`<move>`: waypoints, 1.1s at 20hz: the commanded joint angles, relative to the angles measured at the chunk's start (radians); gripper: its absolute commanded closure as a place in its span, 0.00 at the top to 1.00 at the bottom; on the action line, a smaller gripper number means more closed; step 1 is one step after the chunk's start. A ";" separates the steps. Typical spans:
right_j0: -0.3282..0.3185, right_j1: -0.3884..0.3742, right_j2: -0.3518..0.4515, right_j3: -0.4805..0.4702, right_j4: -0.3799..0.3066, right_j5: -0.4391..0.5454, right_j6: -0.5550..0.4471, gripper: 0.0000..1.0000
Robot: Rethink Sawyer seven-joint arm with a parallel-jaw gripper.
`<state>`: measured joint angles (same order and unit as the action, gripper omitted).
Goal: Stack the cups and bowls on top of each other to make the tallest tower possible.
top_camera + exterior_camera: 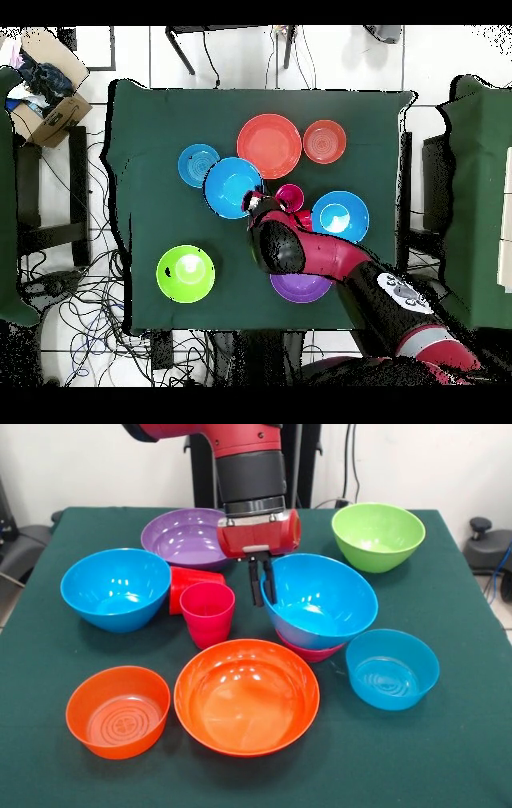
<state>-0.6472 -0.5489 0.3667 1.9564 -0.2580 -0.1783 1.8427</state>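
Note:
My gripper (pixel 263 598) stands over the middle of the table, its two fingers close together on the near-right rim of a large blue bowl (pixel 324 602). That bowl is tilted and rests on the small magenta bowl (pixel 310 652). Right of the fingers a pink cup (pixel 208 614) stands upright, with a red-orange cup (pixel 190 584) lying on its side nearer to me. From overhead the arm covers the gripper (pixel 257 205) beside the blue bowl (pixel 232 187).
Around them sit a second large blue bowl (pixel 116 589), a purple bowl (pixel 184 536), a lime green bowl (pixel 378 536), a light blue bowl (pixel 392 669), a large orange bowl (pixel 246 698) and a small orange bowl (pixel 118 712).

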 commanded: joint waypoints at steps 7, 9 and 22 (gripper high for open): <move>0.034 0.041 0.001 -0.069 0.002 0.077 0.098 0.00; 0.031 0.043 0.010 -0.064 0.015 0.105 0.100 0.00; 0.015 -0.048 0.022 0.010 0.046 0.300 0.077 1.00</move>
<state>-0.6454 -0.5564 0.3667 1.9554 -0.2466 -0.0624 1.8427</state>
